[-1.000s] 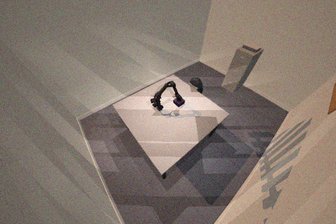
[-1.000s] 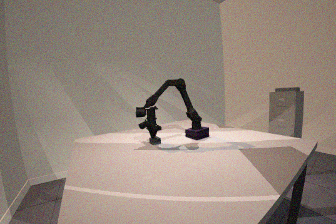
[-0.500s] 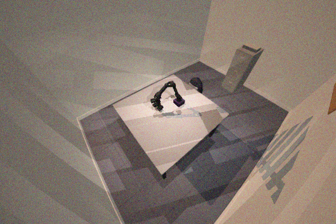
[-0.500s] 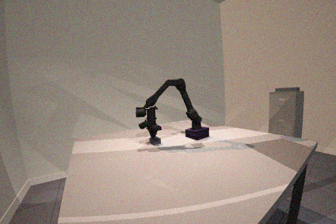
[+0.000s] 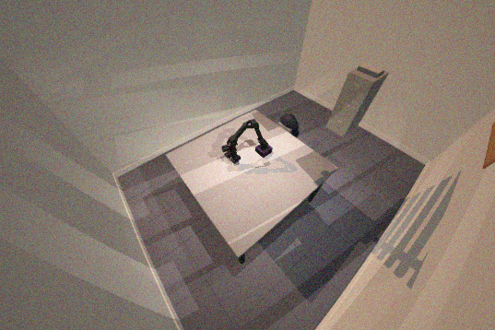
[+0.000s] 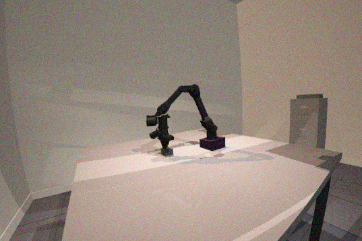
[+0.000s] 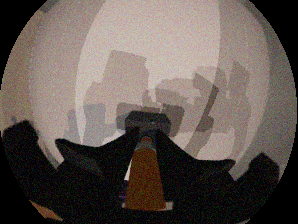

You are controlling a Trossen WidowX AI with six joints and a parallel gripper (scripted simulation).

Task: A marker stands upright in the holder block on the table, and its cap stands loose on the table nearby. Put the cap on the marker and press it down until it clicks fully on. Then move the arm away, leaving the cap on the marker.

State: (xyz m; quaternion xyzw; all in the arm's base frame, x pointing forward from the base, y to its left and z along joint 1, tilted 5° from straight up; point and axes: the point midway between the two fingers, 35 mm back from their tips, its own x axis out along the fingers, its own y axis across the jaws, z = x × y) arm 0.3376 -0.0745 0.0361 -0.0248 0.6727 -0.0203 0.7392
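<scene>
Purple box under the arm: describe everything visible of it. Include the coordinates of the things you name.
The purple box (image 5: 264,152) (image 6: 208,144) is a low, dark block with straight edges and flat, plain sides; its material cannot be told. It sits level on the pale table (image 5: 241,203) (image 6: 176,195) (image 7: 150,30). The arm (image 5: 241,134) (image 6: 170,99) stands on its top. No lid or handle shows.

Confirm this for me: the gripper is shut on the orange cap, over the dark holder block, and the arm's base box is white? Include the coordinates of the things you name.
The base box (image 5: 264,150) (image 6: 212,143) is dark purple, as the exterior view shows; the rest stands.
</scene>
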